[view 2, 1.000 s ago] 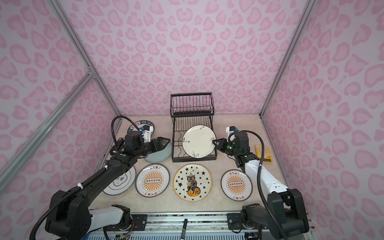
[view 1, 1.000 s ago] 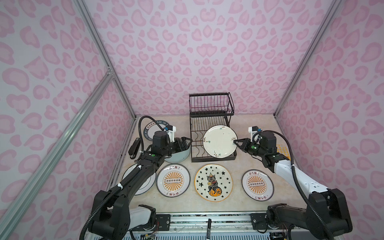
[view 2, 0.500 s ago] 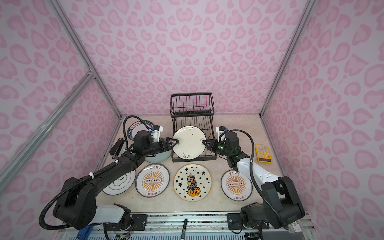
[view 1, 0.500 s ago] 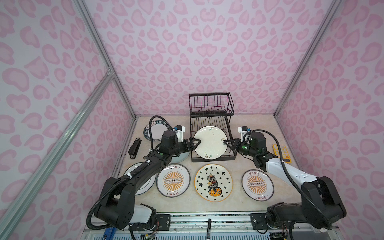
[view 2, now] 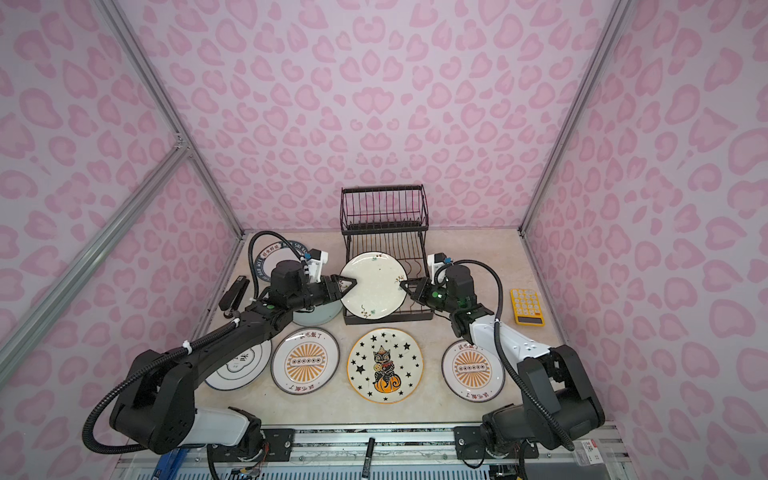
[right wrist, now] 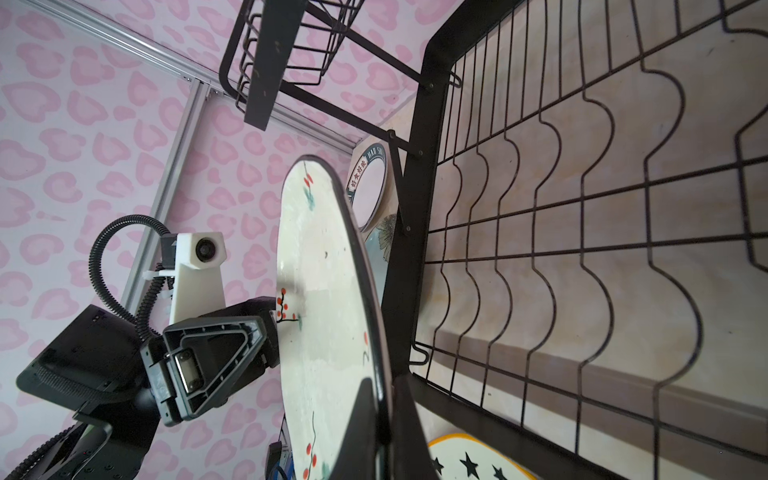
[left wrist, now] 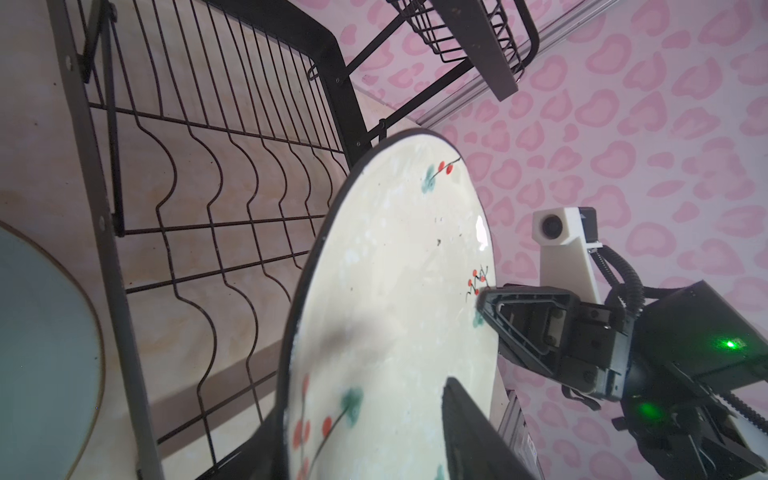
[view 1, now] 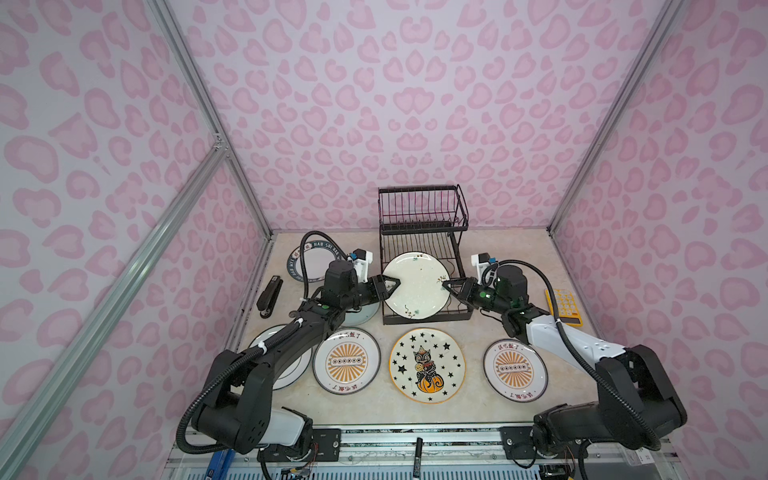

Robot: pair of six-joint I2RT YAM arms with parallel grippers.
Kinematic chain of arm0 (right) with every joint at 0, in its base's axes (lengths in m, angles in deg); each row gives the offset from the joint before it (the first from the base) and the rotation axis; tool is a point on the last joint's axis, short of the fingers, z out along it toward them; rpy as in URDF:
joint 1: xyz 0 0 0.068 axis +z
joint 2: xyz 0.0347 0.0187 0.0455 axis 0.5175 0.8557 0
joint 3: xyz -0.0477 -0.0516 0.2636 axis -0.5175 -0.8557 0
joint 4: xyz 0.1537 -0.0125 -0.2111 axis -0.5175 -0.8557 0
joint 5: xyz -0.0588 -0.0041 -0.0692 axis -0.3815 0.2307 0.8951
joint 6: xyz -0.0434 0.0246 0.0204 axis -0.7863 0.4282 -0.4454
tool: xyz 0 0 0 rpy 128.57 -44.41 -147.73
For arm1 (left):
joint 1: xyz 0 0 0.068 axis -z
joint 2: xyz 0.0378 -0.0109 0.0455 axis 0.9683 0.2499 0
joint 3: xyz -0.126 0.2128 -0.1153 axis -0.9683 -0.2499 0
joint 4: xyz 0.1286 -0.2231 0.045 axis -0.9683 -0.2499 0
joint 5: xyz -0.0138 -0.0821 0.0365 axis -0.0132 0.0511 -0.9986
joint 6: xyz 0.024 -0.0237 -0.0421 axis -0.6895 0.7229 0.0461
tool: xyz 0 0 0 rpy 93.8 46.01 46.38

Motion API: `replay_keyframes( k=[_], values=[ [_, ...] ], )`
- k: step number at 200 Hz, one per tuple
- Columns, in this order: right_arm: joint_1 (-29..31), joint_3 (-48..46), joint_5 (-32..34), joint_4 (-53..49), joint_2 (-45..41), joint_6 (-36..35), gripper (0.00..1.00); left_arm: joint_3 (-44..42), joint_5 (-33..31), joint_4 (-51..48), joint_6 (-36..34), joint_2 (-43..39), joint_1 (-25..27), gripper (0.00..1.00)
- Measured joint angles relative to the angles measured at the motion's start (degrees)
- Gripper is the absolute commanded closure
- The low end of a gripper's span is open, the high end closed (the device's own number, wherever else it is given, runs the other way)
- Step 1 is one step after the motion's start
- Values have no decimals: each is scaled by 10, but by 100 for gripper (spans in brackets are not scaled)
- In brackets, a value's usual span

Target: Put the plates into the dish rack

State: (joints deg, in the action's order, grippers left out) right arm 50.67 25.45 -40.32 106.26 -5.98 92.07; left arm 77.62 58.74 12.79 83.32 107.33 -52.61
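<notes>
A white plate with cherry sprigs [view 1: 415, 286] [view 2: 374, 286] stands on edge over the lower tray of the black wire dish rack [view 1: 419, 208] [view 2: 384, 203]. My right gripper [view 1: 446, 286] [right wrist: 384, 380] is shut on its right rim. My left gripper [view 1: 390, 286] [left wrist: 361, 415] straddles the left rim, one finger on each side with a gap still showing. Flat on the table lie two orange-sunburst plates [view 1: 346, 360] [view 1: 514, 370], a star-and-cat plate [view 1: 427, 365], a teal plate [view 1: 361, 318], a dark-lettered plate [view 1: 311, 262] and a white plate [view 1: 291, 370], both partly under my left arm.
A yellow calculator [view 1: 563, 307] lies right of the rack behind my right arm. A black stapler [view 1: 269, 297] sits by the left wall. A black marker [view 1: 417, 453] rests on the front rail. Pink patterned walls close in three sides.
My right gripper has carried the white plate leftward over the rack's tray. My left gripper has swung right from over the teal plate to the plate's left rim, its jaws narrowing.
</notes>
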Motion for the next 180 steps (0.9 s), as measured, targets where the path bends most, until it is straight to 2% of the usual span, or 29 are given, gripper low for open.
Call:
replay_keyframes(
  k=[20, 29, 52, 83, 116, 121, 128, 142, 180],
  values=[
    [0, 0, 0, 9, 2, 2, 100, 2, -4, -1, 0, 1, -1, 63],
    [1, 0, 0, 13, 2, 3, 100, 3, -6, -1, 0, 1, -1, 71],
    [1, 0, 0, 21, 3, 6, 100, 3, -14, -3, 0, 1, -1, 83],
    [-1, 0, 8, 7, 5, 13, 100, 5, -5, 11, 31, 1, -2, 97],
    [-1, 2, 4, 13, 10, 20, 100, 6, -7, 19, 43, 0, -3, 97],
    [-1, 2, 3, 15, 11, 21, 96, 6, -7, 18, 43, 0, -3, 97],
    [-1, 2, 2, 18, 12, 23, 84, 6, -7, 19, 43, 0, -4, 97],
    [-1, 2, -1, 23, 13, 26, 75, 6, -6, 21, 40, -2, -4, 97],
    [-1, 2, -18, 45, 14, 36, 73, 6, 0, 39, 38, -3, -3, 97]
  ],
)
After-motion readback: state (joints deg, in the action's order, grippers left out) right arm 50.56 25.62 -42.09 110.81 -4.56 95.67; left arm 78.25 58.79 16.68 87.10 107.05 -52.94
